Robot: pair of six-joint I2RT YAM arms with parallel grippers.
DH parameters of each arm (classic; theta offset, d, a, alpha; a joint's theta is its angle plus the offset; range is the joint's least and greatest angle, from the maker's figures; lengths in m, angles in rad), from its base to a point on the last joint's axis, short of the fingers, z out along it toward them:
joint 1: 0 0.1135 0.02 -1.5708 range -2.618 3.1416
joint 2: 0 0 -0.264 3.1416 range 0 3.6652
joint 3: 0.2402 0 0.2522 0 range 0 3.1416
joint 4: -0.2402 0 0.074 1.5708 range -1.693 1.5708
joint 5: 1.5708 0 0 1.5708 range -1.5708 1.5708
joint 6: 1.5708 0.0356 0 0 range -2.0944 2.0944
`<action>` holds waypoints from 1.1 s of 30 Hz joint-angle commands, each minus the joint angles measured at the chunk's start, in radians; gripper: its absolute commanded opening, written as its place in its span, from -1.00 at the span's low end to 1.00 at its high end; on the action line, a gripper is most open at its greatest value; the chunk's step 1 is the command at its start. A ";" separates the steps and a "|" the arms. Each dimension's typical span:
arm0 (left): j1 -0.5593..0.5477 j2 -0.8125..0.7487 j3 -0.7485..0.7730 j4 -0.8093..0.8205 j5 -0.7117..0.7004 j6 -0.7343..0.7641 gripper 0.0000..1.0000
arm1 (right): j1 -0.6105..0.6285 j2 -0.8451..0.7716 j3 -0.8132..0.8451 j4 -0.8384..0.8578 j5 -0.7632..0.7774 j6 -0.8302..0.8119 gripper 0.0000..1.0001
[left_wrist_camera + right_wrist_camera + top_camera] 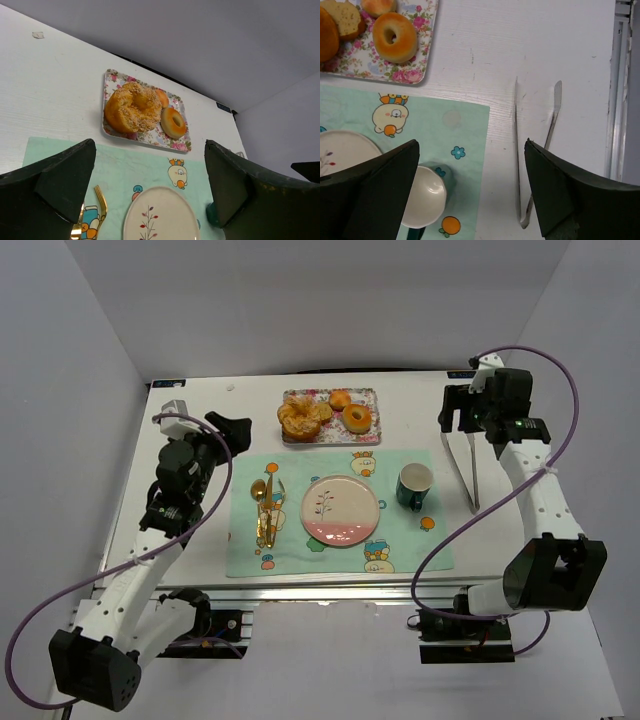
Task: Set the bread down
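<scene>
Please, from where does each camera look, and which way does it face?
Top: fixed above and behind the arms, looking down on the table; both arms, the open left hand and right hand show.
Left wrist: on the left arm, looking forward and down over the mat to the tray; its fingers frame the view.
Right wrist: on the right arm, looking down at the tongs and mug; its fingers show.
Shared: both wrist views show the tray and plate.

We find open worktop [415, 405] between the tray [412, 75] and the tongs [557, 95]. On the tray, the bread [344, 17] is crowded by the loaf [326, 35] and donut [395, 36]. The plate [340, 510] is flanked closely by the mug [414, 486] and cutlery [265, 505]; its face lies open from above.
</scene>
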 commanded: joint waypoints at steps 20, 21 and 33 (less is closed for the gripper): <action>0.007 0.036 -0.076 -0.064 0.082 -0.026 0.67 | -0.281 0.165 -0.242 0.003 -0.072 -0.387 0.53; 0.007 0.040 -0.073 -0.064 0.082 -0.018 0.67 | -0.279 0.172 -0.257 0.042 -0.043 -0.369 0.58; 0.007 0.131 -0.045 -0.064 0.086 0.003 0.70 | -0.269 0.399 -0.207 0.119 -0.084 -0.340 0.64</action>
